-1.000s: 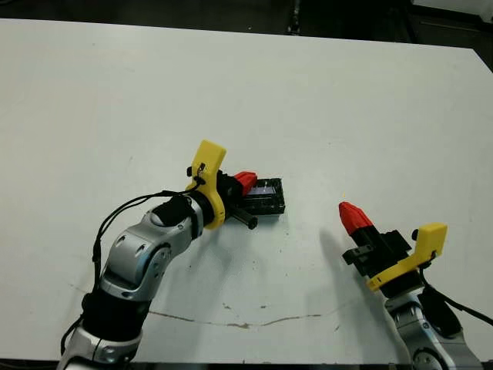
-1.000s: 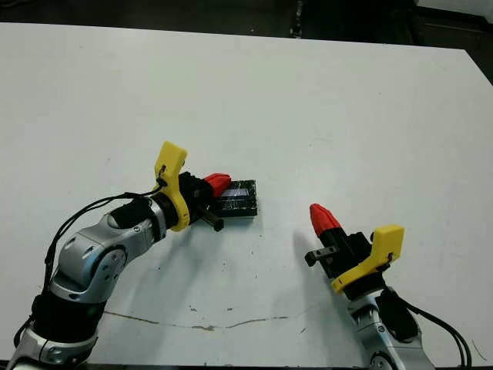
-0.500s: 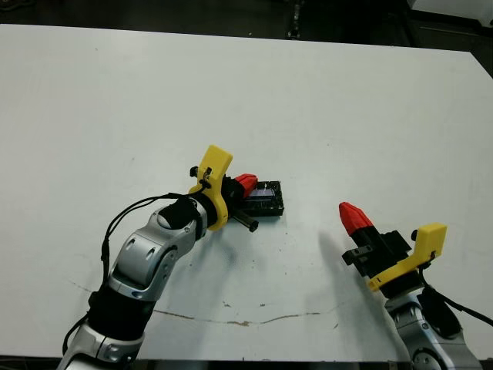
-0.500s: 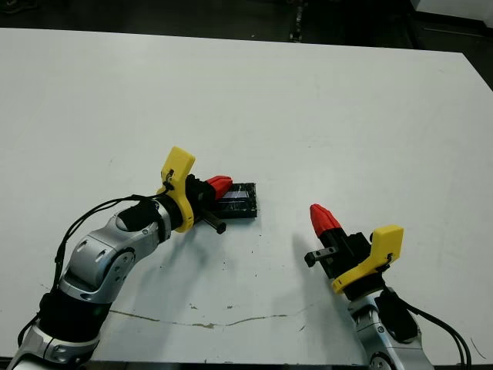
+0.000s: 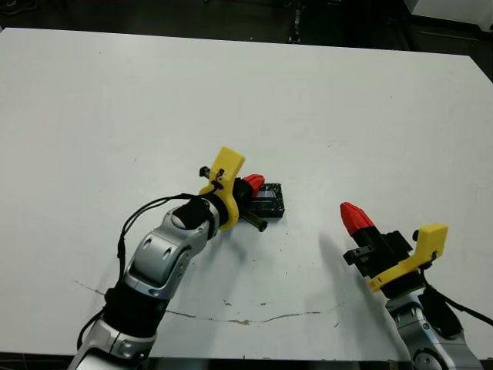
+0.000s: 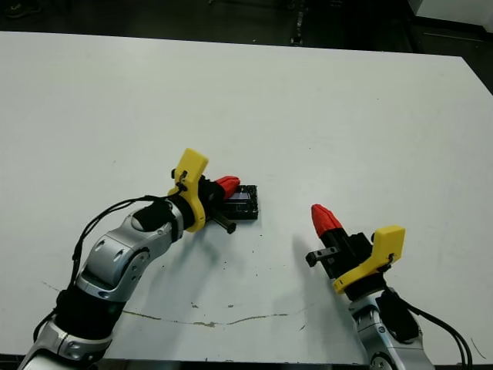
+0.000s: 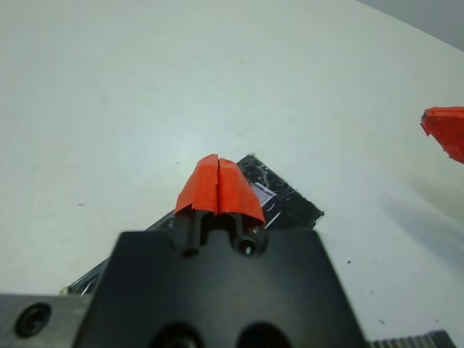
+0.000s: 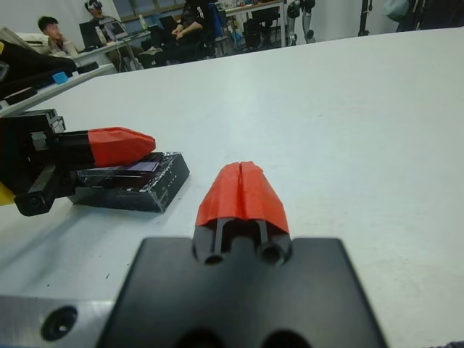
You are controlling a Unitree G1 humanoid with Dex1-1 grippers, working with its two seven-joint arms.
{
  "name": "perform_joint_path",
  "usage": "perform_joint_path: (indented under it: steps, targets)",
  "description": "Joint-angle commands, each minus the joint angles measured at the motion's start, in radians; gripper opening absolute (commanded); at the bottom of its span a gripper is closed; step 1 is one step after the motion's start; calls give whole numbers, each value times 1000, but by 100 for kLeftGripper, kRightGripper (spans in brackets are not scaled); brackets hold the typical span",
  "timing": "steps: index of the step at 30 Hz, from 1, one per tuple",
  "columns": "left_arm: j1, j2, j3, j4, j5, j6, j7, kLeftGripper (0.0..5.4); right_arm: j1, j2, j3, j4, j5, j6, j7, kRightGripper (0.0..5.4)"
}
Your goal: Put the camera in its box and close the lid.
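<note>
Item: closed box on white table (image 5: pixel 370 100); landmark for all positions below.

Lid (image 5: pixel 269 199): flat black cover with a shiny top, lying level on the box. No white tray wall shows beneath it in the head views; in the right wrist view the whole reads as one low black block with dark sides. Its long axis runs roughly across the table, left to right.

Camera: not visible anywhere on the table. Judged to be inside, under the lid; this cannot be confirmed.

Left gripper (image 5: pixel 253 183): red-tipped fingers pressed together, nothing between them. The tips rest on or just over the back edge of the lid, right of its middle; contact itself cannot be told. The arm reaches in from the left and near side.

Right gripper (image 5: pixel 353 216): fingers together, empty, well apart from the box, to its right and nearer the robot, its tip pointing roughly back toward it.

Key relation: the lid lies directly under the left fingertips, most of its length stretching away leftward from them. The left arm is much the nearer.

Judgement: task at or near its end; any remaining move is a downward press to seat the lid, which risks tipping the far end up.
</note>
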Motion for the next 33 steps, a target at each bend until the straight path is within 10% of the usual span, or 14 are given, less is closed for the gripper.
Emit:
perform_joint_path:
  steps: [1,8,21,33]
  targets:
    - [82,-5,-21,71,-10,122,0,1,11,-2,-13,0,1,-4,-8,0]
    - [147,105,28,-133,-51,58,-95,1,8,-5,-14,8,6,-15,8,0]
    - [251,118,421,-374,-229,-139,-58,1,-10,-7,-27,-2,20,-22,11,0]
    - [366,66,489,-301,-90,-610,27,1,-116,4,-85,-33,8,-24,-71,0]
